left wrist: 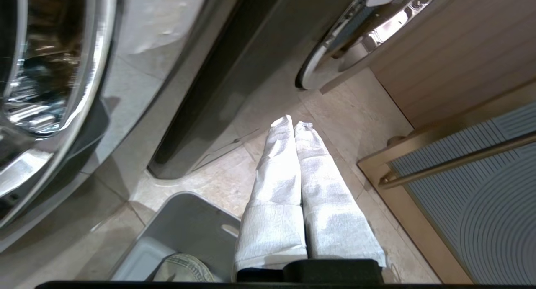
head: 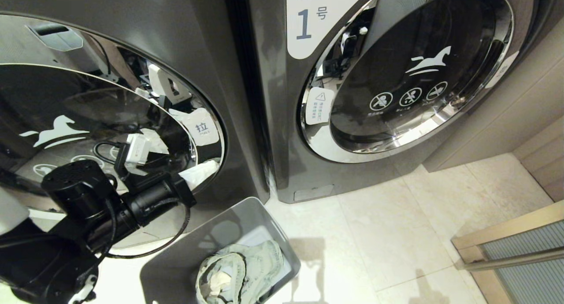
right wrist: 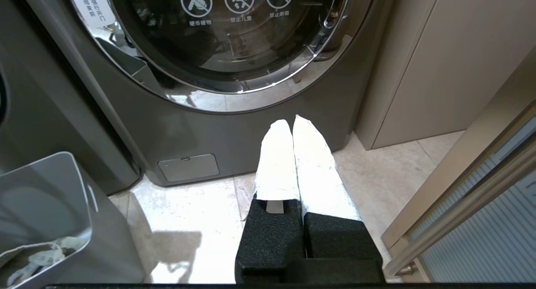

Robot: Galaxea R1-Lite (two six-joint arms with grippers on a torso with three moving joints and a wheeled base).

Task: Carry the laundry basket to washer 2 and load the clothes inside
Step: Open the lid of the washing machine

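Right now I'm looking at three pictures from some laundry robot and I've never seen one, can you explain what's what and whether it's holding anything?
The wide picture comes from a camera on the robot's head, looking down at two dark grey front-load washers with chrome-ringed round glass doors; the right one is labelled 1. The other two pictures come from cameras on the wrists. The black left arm reaches toward the left washer's door. Its left gripper, two white-wrapped fingers, is shut and holds nothing. The right gripper is likewise shut and empty, pointing at washer 1. On the pale tiled floor stands a grey plastic laundry basket holding a bundle of faded grey-green clothes.
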